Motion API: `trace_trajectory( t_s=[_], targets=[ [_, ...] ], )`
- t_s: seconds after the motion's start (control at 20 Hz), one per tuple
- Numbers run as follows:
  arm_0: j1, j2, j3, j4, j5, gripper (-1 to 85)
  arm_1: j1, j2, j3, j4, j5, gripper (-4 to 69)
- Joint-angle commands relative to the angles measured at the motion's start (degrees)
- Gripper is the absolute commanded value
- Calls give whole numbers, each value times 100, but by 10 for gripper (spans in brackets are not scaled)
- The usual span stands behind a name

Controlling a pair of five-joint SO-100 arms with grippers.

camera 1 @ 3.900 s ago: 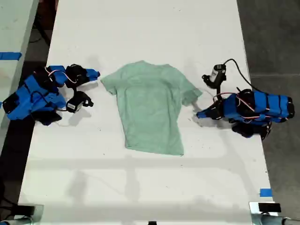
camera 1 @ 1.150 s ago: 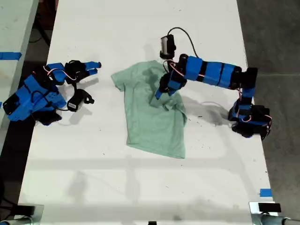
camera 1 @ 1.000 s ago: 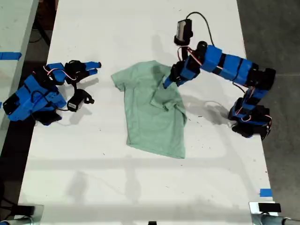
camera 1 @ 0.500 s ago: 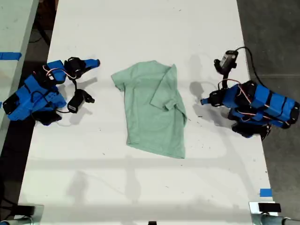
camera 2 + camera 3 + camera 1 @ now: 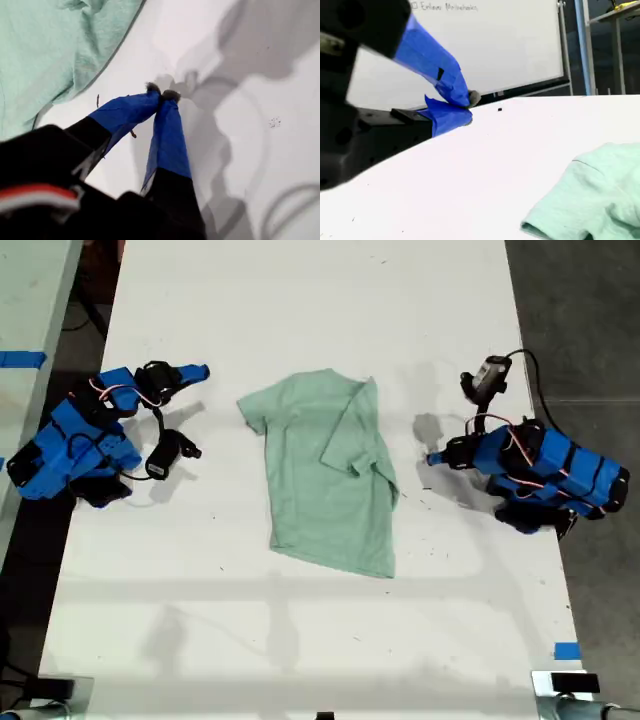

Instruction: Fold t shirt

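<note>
The pale mint t shirt [image 5: 320, 480] lies flat at the middle of the white table [image 5: 300, 300], with the sleeve on the exterior view's right folded inward over its chest. My first gripper [image 5: 432, 458] rests low on the table to the exterior view's right of the shirt, a short gap away. Its blue fingertips [image 5: 162, 93] are shut on nothing, and the shirt's edge [image 5: 55, 45] lies beside them. My second gripper [image 5: 200, 371] sits at the exterior view's left, shut and empty [image 5: 469, 107], apart from the nearest sleeve [image 5: 595, 195].
Both blue arms lie folded near the table's side edges in the exterior view. Blue tape marks show at the exterior view's left edge [image 5: 22, 359] and lower right [image 5: 567, 651]. A whiteboard [image 5: 495, 45] stands beyond the table in the second wrist view.
The first arm reached over the shirt, laid the sleeve on the exterior view's right inward, let go and drew back to the table's right side. The second arm barely moved.
</note>
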Motion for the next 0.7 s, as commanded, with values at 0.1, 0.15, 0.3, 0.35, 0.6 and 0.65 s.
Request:
trace_trajectory(
  t_s=[0.1, 0.15, 0.3, 0.35, 0.6, 0.65],
  targets=[
    [-105, 35, 229, 44, -193, -1, -79, 79, 167, 18, 185, 14],
    [-105, 35, 229, 44, -185, -2, -53, 79, 167, 18, 185, 14],
    [-114, 35, 229, 70, -193, -2, -53, 79, 176, 35, 264, 14],
    [-114, 35, 229, 88, -211, -2, -88, 79, 176, 53, 325, 14],
    [-123, 35, 229, 105, -229, -2, -167, 79, 176, 167, 589, 14],
    [-141, 35, 229, 105, -229, -2, -167, 79, 176, 185, 615, 14]
  ],
)
